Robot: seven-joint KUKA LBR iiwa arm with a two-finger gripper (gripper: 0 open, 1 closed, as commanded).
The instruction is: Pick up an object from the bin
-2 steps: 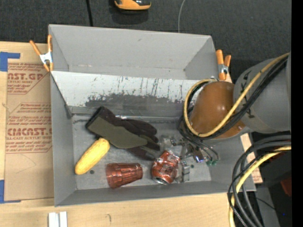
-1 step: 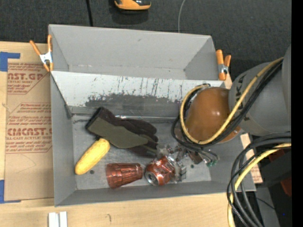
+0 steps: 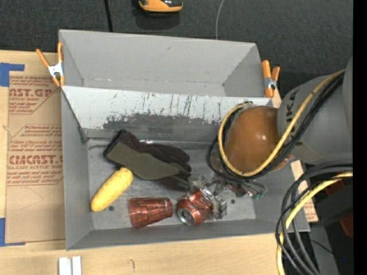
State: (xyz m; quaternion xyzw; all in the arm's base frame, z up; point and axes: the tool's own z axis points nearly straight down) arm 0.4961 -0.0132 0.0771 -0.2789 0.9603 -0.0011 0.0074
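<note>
Gripper [image 3: 214,196] sits low at 5 o'clock in bin [image 3: 143,62], over crushed red can [image 3: 192,209], presumably its target; open or closed, cannot tell.

Scuffed matt metal bin [image 3: 155,62], shiny crumpled metal can [image 3: 194,209], glossy copper-toned cup [image 3: 150,211], dark cloth glove [image 3: 150,160].

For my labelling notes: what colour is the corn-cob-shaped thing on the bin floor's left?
Yellow; the corn cob shows it plainly in the camera view.
</note>
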